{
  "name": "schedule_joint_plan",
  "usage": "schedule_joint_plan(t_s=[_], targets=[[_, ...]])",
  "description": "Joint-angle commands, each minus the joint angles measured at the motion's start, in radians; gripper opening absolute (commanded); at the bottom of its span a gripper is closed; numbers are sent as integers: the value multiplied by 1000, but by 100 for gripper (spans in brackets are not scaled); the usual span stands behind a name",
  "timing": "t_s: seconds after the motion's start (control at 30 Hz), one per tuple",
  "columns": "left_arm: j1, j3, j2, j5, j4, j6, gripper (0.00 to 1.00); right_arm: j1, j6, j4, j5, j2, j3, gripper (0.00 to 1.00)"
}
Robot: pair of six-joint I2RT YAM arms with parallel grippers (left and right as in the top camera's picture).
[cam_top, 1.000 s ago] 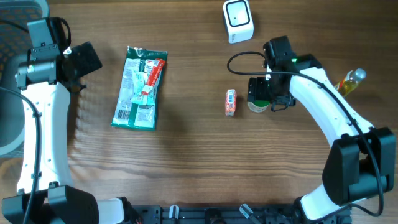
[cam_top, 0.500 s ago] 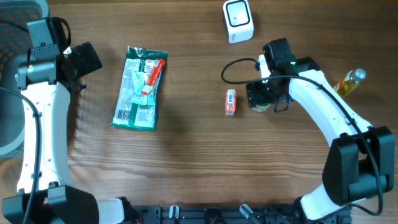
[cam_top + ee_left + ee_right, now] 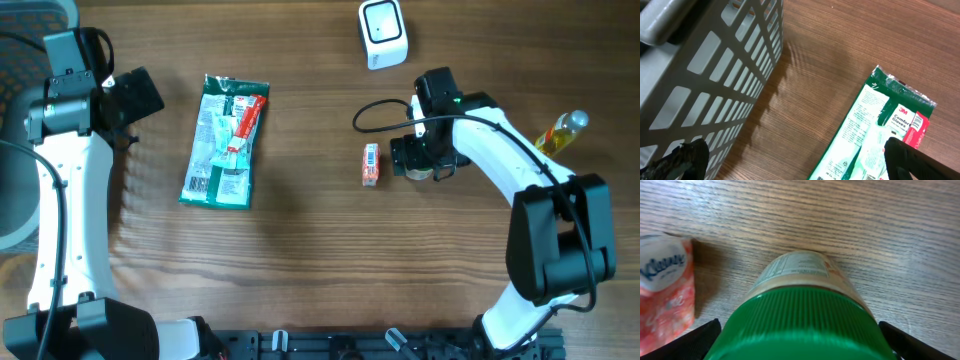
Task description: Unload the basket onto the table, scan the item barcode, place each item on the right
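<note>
Kleenex pk (image 3: 371,164) beside green-lid jar (image 3: 799,322), scanner (image 3: 383,33) nr, glove pk (image 3: 225,140) apart

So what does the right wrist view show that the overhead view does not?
Only the right wrist view: the Kleenex name on the tissue pack and the label print on the green-lidded jar. Only the overhead view: the white scanner, the green glove packet and the yellow bottle. Both: the pack, the jar and the wooden table.

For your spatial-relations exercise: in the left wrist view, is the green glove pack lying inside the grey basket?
No, the glove pack lies flat on the wooden table, apart from the basket.
</note>
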State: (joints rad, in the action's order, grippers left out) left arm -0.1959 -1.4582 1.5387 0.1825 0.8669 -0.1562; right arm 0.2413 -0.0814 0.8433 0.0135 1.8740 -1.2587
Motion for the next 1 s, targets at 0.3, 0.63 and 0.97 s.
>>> schedule_joint_plan(t_s=[0.3,0.63,0.97], targets=[[-9,-13,-13,9,-2,-9,100,3,-84,-27,-18,19,7,76],[-9,-13,-13,9,-2,-9,100,3,-164,10,-17,18,-18,78],[-9,-13,-13,9,2,-9,100,3,-164,5,-17,18,-18,71]])
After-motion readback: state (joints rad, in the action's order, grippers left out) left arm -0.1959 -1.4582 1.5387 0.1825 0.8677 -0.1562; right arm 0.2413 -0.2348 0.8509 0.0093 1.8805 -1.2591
